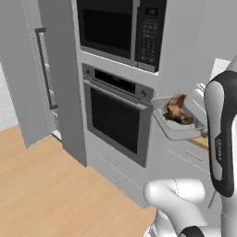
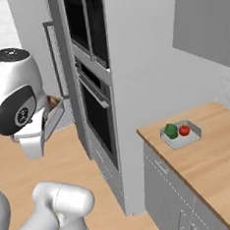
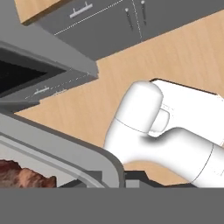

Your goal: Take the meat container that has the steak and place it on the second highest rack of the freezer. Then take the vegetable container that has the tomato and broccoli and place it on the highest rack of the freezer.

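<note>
Wooden counter [image 2: 215, 142] right of oven stack [image 2: 99, 106], atop grey cabinets. Vegetable container [image 2: 182, 136], shallow grey tray, sits directly on counter near its edge toward oven stack. Inside tray: broccoli [image 2: 171, 130] on side nearer oven stack, tomato [image 2: 184, 129] just beside it, farther from oven stack. Wood floor [image 1: 51, 190] spreads before oven stack.

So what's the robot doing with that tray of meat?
The robot arm is holding a grey meat container up in the air, with the steak lying in it. Its gripper is shut on the container's edge. The container is off the counter, in front of the oven, and the freezer stands further to the left. The other container, holding the tomato and broccoli, sits on the wooden counter, waiting for its turn.
</note>
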Motion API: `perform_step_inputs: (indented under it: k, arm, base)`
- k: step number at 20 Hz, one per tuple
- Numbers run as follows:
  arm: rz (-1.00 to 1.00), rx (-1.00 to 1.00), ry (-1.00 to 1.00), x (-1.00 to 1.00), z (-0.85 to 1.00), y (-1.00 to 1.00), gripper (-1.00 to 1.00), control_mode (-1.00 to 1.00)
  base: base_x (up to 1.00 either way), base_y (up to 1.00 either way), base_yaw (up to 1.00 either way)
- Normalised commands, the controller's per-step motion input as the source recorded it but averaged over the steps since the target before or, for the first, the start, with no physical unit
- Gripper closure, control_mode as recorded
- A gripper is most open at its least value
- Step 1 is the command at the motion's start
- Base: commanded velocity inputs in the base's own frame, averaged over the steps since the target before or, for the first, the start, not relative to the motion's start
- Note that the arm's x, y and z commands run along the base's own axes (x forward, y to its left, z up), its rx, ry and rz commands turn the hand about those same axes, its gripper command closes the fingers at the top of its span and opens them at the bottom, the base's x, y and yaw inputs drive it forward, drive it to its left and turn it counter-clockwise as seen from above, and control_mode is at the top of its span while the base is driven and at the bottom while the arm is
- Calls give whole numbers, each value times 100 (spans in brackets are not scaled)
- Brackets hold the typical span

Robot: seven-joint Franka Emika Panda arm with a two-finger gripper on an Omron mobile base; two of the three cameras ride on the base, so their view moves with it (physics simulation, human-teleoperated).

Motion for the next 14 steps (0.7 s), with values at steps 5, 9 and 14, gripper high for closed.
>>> perform_step_inputs:
  k: [5, 9, 14]
  arm:
    - [0, 0, 0, 0, 0, 0, 100, 100]
    - [0, 0, 0, 0, 0, 0, 100, 100]
    - [0, 0, 0, 0, 0, 0, 100, 100]
  base:
    - [76, 93, 15]
    - [77, 100, 14]
    - [79, 99, 13]
